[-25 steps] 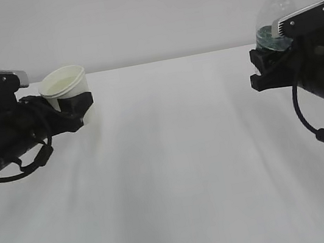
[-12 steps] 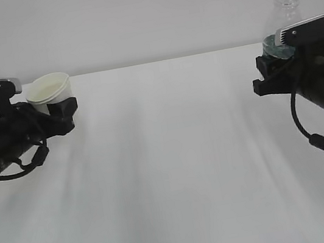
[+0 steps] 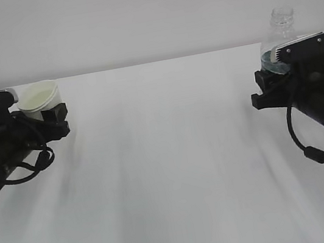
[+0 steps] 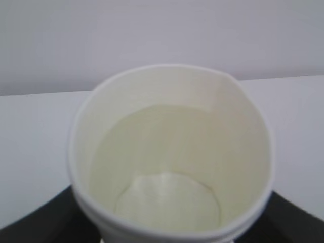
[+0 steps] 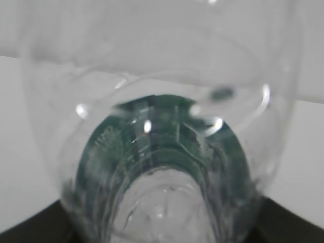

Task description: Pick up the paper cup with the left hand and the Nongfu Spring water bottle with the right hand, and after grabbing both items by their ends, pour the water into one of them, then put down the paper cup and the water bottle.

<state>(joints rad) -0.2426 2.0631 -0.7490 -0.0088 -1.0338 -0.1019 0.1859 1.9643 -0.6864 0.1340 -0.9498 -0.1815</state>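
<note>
Put-down time, by the look of it. Left hand (image 3: 50, 117) fingers clamped round the paper cup (image 3: 36, 97), far left. Right hand (image 3: 267, 86) fingers clamped on the Nongfu Spring water bottle (image 3: 277, 38), far right. Lower both slowly, upright, onto the counter (image 3: 169, 169), then let go.

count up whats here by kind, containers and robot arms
paper cup: 1
water bottle: 1
robot arms: 2, left hand and right hand
total: 4
</note>
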